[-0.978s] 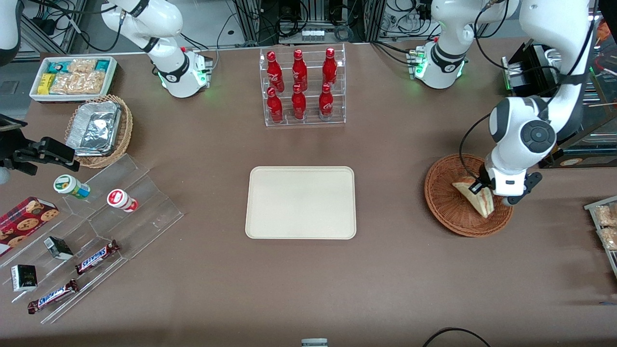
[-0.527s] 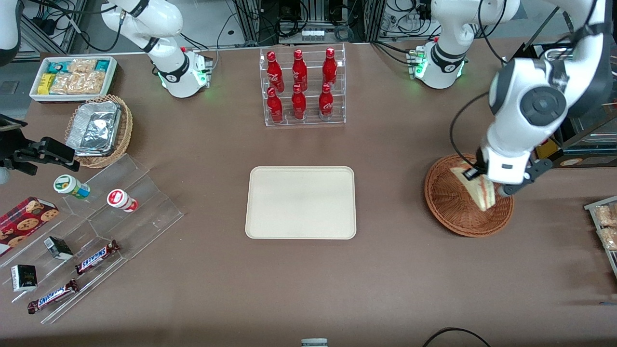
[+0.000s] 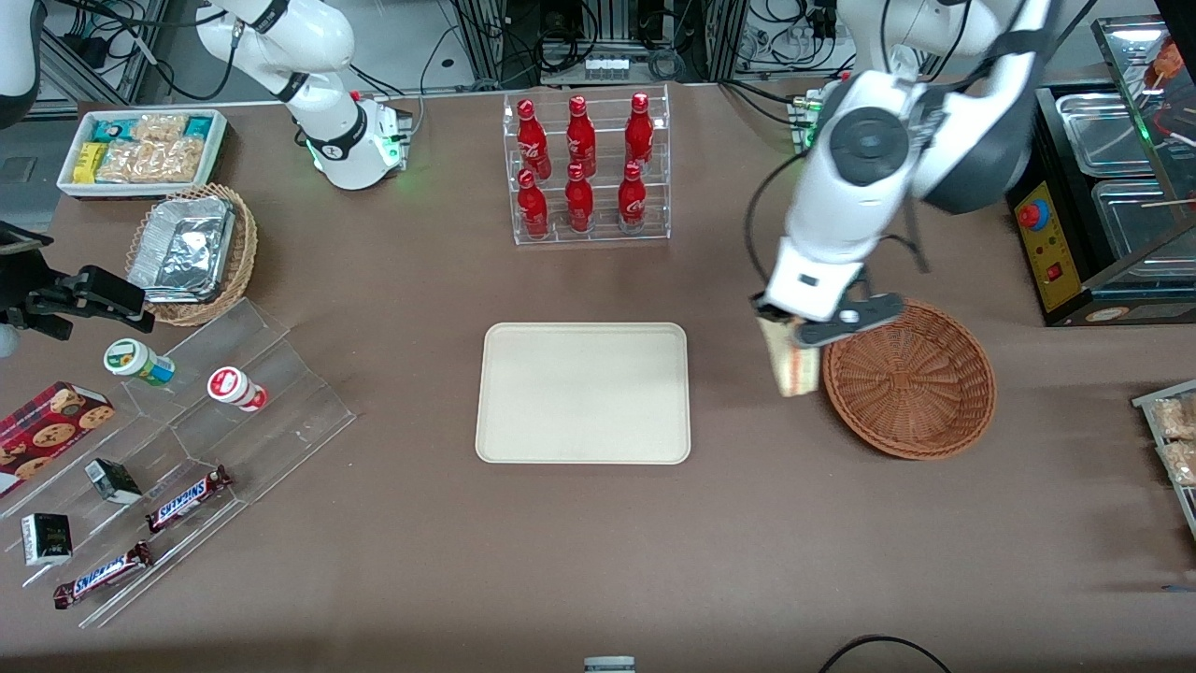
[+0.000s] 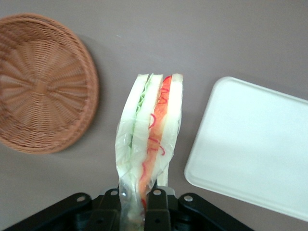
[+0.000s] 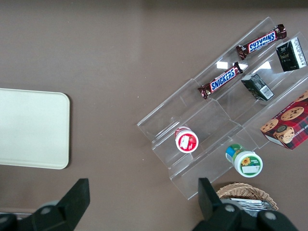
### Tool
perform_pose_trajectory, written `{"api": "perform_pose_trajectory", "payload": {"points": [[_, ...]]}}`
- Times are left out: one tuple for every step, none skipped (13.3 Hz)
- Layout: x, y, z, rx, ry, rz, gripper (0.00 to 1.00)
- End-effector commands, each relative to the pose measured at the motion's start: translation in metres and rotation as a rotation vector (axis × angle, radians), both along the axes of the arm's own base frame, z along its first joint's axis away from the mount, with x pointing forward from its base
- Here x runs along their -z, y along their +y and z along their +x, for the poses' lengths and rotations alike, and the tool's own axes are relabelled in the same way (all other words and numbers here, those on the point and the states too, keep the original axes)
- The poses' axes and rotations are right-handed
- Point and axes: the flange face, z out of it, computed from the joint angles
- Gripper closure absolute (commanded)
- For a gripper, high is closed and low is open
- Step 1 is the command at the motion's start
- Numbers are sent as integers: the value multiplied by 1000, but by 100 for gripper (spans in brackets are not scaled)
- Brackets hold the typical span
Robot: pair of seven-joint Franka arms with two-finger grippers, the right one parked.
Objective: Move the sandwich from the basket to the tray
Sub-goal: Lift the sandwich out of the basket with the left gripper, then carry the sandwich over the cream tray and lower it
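I see the tray (image 5: pixel 33 127) on the table, well apart from the clear stepped rack (image 5: pixel 211 120) holding two Snickers bars (image 5: pixel 220 80).

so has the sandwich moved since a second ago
Yes. The sandwich, clamped in the hand, has left the basket and now hangs above the table between it and the tray.

Robot lab mocked up as a snack shop. Brown worktop (image 3: pixel 392 523) carries an acrylic rack of cola bottles (image 3: pixel 586 168), stepped acrylic display (image 3: pixel 187 449) with candy bars (image 3: pixel 187 498), and a bin of snack packets (image 3: pixel 142 150). Cable racks (image 3: pixel 607 37) along the edge farthest from the front camera.
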Motion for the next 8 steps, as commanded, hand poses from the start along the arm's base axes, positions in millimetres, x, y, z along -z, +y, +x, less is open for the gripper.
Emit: {"api": "perform_pose_trajectory", "payload": {"points": [[26,-59,10,56,-3,-29,100],[44,-81,10,79,-3,-27,100],[64,-101,13,111,8,-17,100],[82,-123,10,139,20,-7,100],[103,-141,7,156,26,3,100],[121,-152,14,157,6,-2,100],[140,-160,16,142,-11,-7,100],[159,-167,16,146,-32,-3,100]]}}
